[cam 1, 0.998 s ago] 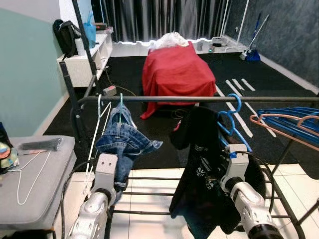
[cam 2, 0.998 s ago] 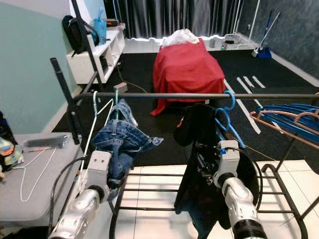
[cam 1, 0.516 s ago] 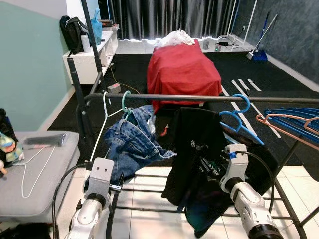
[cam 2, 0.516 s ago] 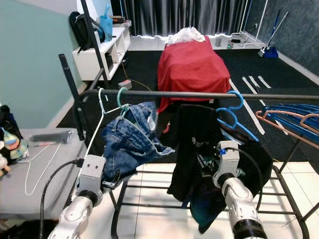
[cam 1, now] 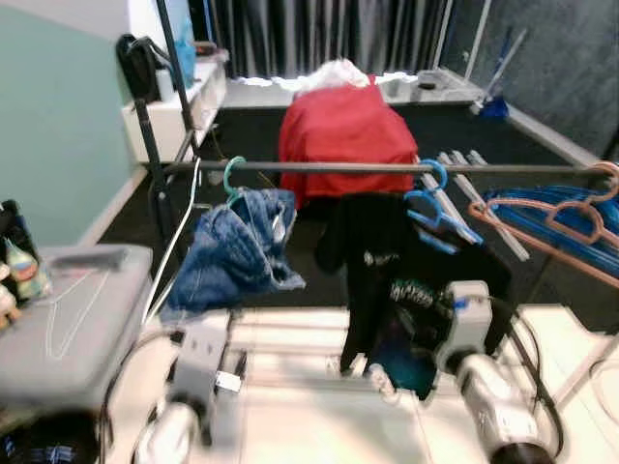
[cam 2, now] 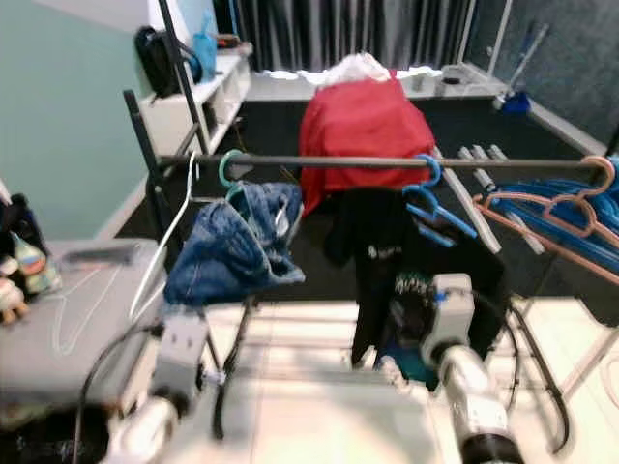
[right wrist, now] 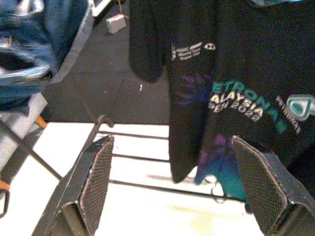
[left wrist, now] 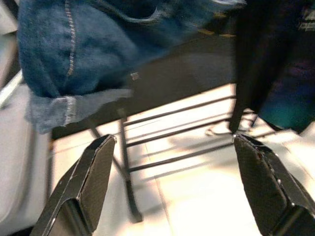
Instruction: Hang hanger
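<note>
**Both hangers on the rail, grippers empty**

The rail [cam 1: 387, 167] ran across the upper middle of the frame in the head views. A teal hanger [cam 1: 232, 176] w/ jeans [cam 1: 237, 253] hung near its left end; a blue hanger [cam 1: 426, 198] w/ a black T-shirt [cam 1: 372, 256] hung right of centre. More blue and pink hangers [cam 1: 556, 215] lay stacked at the right edge, and a white wire hanger [cam 1: 70, 324] lay on the grey cushion [cam 1: 58, 338], lower left.

The left gripper [left wrist: 172, 187] sat low, below the jeans, fingers [left wrist: 93, 182] spread wide w/ nothing between. The right gripper [right wrist: 172, 187] was likewise wide apart and empty, facing the T-shirt's lower hem above the rack's bottom bars [right wrist: 147, 160].

Judged step: hanging looked done, arms clear of the clothes. If another hanger was due, the next move would call for turning toward the wire hanger on the cushion and closing on it.
</note>
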Robot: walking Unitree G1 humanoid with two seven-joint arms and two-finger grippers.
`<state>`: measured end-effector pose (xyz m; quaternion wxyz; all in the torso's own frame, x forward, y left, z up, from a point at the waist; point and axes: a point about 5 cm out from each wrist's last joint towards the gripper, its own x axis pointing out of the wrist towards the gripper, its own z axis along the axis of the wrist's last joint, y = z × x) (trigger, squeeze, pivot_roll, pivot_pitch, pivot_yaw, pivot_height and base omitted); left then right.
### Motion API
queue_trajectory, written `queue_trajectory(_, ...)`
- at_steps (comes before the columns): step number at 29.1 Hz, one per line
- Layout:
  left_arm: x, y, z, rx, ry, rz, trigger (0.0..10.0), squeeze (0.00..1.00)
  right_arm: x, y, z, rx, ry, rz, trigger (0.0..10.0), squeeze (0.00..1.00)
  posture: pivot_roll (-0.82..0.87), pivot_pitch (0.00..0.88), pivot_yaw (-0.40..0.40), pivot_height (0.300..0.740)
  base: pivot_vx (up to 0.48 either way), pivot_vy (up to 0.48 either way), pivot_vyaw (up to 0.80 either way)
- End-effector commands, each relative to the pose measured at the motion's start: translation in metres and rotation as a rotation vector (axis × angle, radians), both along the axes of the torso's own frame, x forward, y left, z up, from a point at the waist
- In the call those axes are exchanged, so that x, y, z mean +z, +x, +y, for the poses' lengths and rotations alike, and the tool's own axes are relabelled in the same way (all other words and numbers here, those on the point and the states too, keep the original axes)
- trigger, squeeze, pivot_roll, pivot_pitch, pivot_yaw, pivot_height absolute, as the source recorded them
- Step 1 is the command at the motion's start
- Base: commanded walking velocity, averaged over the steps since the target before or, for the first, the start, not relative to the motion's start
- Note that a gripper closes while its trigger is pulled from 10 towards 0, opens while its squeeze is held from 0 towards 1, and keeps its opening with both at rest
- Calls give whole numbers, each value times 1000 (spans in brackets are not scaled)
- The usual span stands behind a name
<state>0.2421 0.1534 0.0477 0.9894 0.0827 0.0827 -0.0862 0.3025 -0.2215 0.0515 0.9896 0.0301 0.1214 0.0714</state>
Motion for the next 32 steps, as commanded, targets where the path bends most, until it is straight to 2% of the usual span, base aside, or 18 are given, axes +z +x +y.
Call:
queue_trajectory(1, -1, -1, -2, -40, 0, 14, 10000, 0, 2, 1, 1, 1, 13, -3, 10000, 0, -118, 0, -23, 740, 0, 0, 0)
queue_trajectory(5, 0, -3, -7, -99, -14, 18, 10000, 0, 1, 0, 1, 0, 15, -2, 10000, 0, -121, 0, -21, 740, 0, 0, 0)
queue_trajectory(9, 2, -6, -13, -149, -82, 27, 10000, 0, 2, 0, 1, -1, 14, -2, 10000, 0, -123, 0, -20, 740, 0, 0, 0)
queue_trajectory(10, 2, -6, -13, -149, -82, 27, 10000, 0, 2, 0, 1, -1, 14, -2, 10000, 0, -123, 0, -20, 740, 0, 0, 0)
queue_trajectory(11, 1, -8, -15, -129, -145, 49, 10000, 0, 1, -2, 0, -3, 6, -2, 10000, 0, -125, 0, -16, 740, 0, 0, 0)
queue_trajectory(18, 0, -14, -16, -82, -247, 71, 10000, 0, 0, -11, 0, -7, 15, 4, 10000, 0, -127, 0, -13, 740, 0, 0, 0)
queue_trajectory(20, -1, -25, -17, -36, -297, 82, 10000, 0, -6, -33, 8, 28, 31, 17, 10000, 0, -117, 0, -17, 740, 0, 0, 0)
queue_trajectory(22, -2, -33, -15, -11, -312, 84, 10000, 0, -8, -50, 15, 56, 55, 29, 10000, 0, -106, 0, -25, 740, 0, 0, 0)
queue_trajectory(23, -1, -37, -9, 14, -294, 74, 10000, 0, -10, -68, 21, 76, 73, 41, 10000, 0, -93, 0, -41, 740, 0, 0, 0)
queue_trajectory(24, -1, -37, -9, 14, -294, 74, 10000, 0, -10, -68, 21, 76, 73, 41, 10000, 0, -93, 0, -41, 740, 0, 0, 0)
queue_trajectory(26, -1, -45, 0, 47, -255, 64, 10000, 0, -12, -94, 31, 90, 114, 43, 10000, 0, -100, 0, -35, 740, 0, 0, 0)
queue_trajectory(28, -2, -50, 2, 44, -227, 63, 10000, 0, -11, -104, 33, 76, 129, 26, 10000, 0, -95, 0, -37, 740, 0, 0, 0)
queue_trajectory(32, -2, -57, 1, 17, -233, 74, 10000, 0, -8, -110, 35, 52, 143, -3, 10000, 0, -86, 0, -39, 740, 0, 0, 0)
